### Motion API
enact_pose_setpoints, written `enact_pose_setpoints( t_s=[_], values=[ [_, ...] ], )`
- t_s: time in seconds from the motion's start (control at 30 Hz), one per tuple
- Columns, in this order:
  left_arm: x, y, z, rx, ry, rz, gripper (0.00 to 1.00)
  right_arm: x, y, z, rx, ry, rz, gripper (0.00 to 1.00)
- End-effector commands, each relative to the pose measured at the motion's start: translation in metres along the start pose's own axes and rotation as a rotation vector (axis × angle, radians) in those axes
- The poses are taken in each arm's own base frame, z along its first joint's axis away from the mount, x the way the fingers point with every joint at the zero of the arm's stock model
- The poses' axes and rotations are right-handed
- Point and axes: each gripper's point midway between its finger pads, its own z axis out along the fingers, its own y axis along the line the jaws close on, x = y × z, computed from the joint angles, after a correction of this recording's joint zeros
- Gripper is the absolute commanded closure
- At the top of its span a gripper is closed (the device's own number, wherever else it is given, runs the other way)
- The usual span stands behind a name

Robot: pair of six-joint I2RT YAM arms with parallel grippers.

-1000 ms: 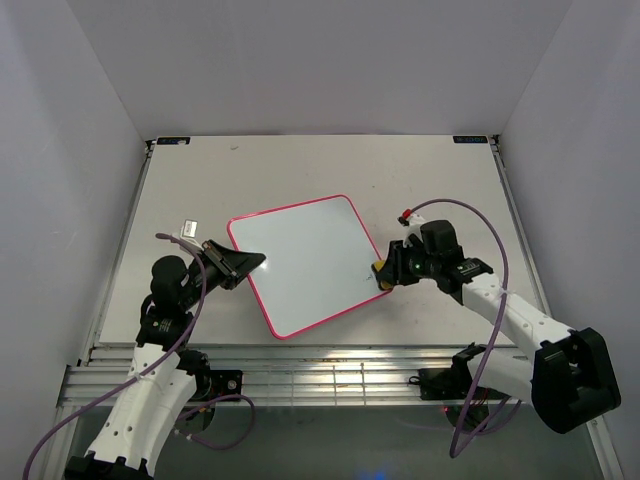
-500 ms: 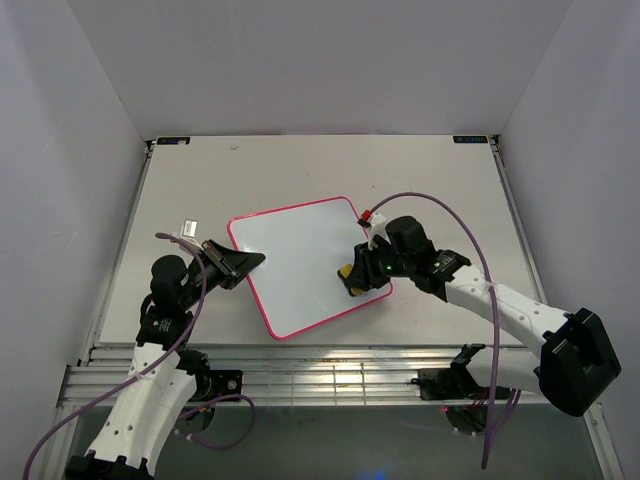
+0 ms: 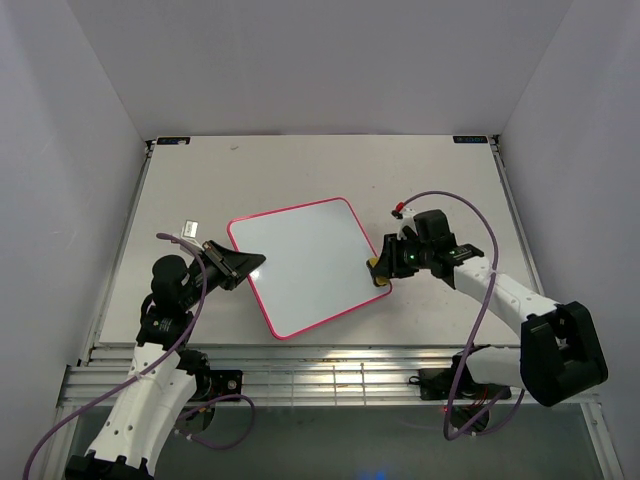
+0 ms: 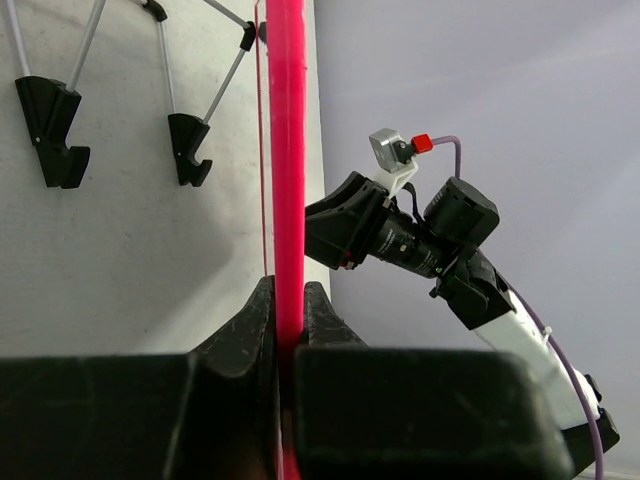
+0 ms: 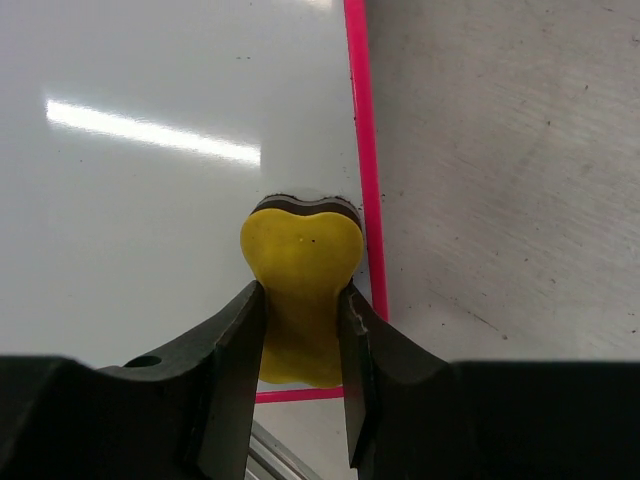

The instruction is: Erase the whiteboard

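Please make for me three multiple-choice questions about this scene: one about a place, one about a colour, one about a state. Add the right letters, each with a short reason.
1. Where on the whiteboard is the yellow eraser?
A. In its middle
B. Beside the frame, near its right corner
C. At its far edge

2. What colour is the whiteboard's frame?
A. Blue
B. Green
C. Pink-red

3. What is the state of the left gripper?
A. Open, holding nothing
B. Shut on the whiteboard's edge
C. Shut on the eraser

Answers:
1 B: the right wrist view shows the eraser next to the frame, close to a corner.
2 C: the rim is pink-red in every view.
3 B: the left wrist view shows the frame pinched inside this gripper.
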Motion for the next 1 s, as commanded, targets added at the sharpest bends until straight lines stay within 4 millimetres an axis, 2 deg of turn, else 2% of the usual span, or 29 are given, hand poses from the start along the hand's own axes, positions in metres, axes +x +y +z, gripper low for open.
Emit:
enact_pose_setpoints(
  t_s=[0.0,0.13,0.23,0.27,0.33,0.37,0.43,0.47,0.53,0.57,0.63,0.67,0.73,0.8,0.87,0.97],
  values=[
    [0.003,-0.127,-0.042,0.416,0.058,0.040,1.00,0.021,-0.015,0.003,0.052,0.115,-0.012,0.92],
    [0.003,-0.124,-0.040,0.410,0.056,0.046,1.00,0.013,0.002,0.005,0.004,0.116,-0.016,0.92],
    [0.001,-0.121,-0.038,0.401,0.044,0.053,1.00,0.009,0.041,0.006,-0.073,0.113,-0.076,0.92],
    [0.001,-0.120,-0.037,0.399,0.042,0.052,1.00,0.014,0.068,0.007,-0.124,0.122,-0.129,0.92],
    [0.000,-0.117,-0.035,0.391,0.039,0.051,1.00,0.009,0.102,0.006,-0.171,0.098,-0.170,0.92],
    [-0.001,-0.116,-0.034,0.387,0.038,0.048,1.00,0.018,0.132,0.006,-0.233,0.104,-0.223,0.92],
    [-0.001,-0.115,-0.033,0.383,0.034,0.046,1.00,0.016,0.163,0.006,-0.267,0.084,-0.258,0.92],
    [-0.002,-0.115,-0.032,0.383,0.031,0.046,1.00,0.028,0.183,0.007,-0.284,0.103,-0.295,0.92],
    [-0.002,-0.114,-0.033,0.383,0.031,0.044,1.00,0.037,0.202,0.014,-0.286,0.125,-0.326,0.92],
    [-0.001,-0.114,-0.033,0.382,0.032,0.042,1.00,0.039,0.226,0.011,-0.313,0.119,-0.359,0.92],
    [-0.002,-0.114,-0.033,0.381,0.028,0.037,1.00,0.048,0.240,0.019,-0.303,0.152,-0.385,0.92],
    [-0.002,-0.114,-0.033,0.383,0.027,0.040,1.00,0.045,0.259,0.017,-0.319,0.135,-0.410,0.92],
    [-0.002,-0.114,-0.034,0.384,0.025,0.039,1.00,0.050,0.265,0.025,-0.298,0.161,-0.424,0.92],
    [-0.001,-0.115,-0.034,0.386,0.026,0.040,1.00,0.044,0.271,0.027,-0.277,0.149,-0.431,0.92],
    [-0.001,-0.115,-0.035,0.387,0.029,0.042,1.00,0.040,0.259,0.031,-0.215,0.139,-0.430,0.92],
    [0.000,-0.116,-0.036,0.389,0.031,0.046,1.00,0.029,0.227,0.033,-0.135,0.114,-0.389,0.92]
  ],
)
